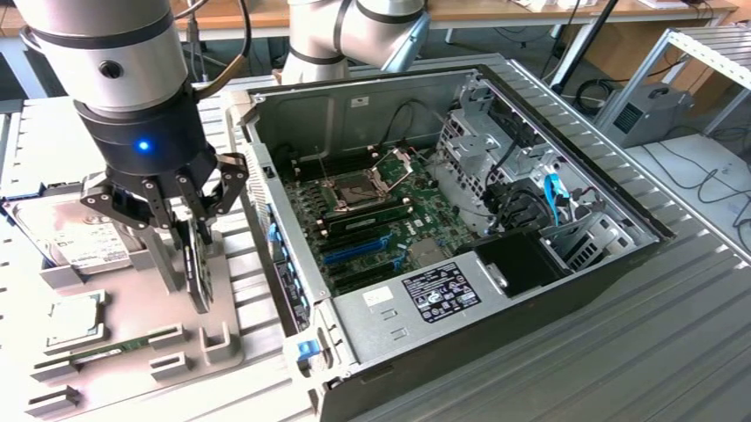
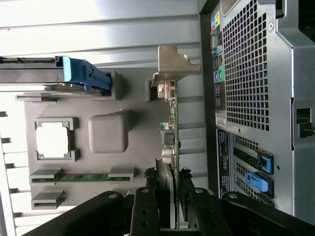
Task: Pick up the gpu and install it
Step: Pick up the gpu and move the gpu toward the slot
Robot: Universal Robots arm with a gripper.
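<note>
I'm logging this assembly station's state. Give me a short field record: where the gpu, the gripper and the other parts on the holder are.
gpu: held on edge in the gripper above the grey holder, beside the case
gripper: points down, at the gpu's upper edge
computer case: open side up, motherboard exposed
hard drive: on the holder, towards the exterior view's left
processor chip: in its own recess
memory stick: in its own slot
install: not yet done
</note>
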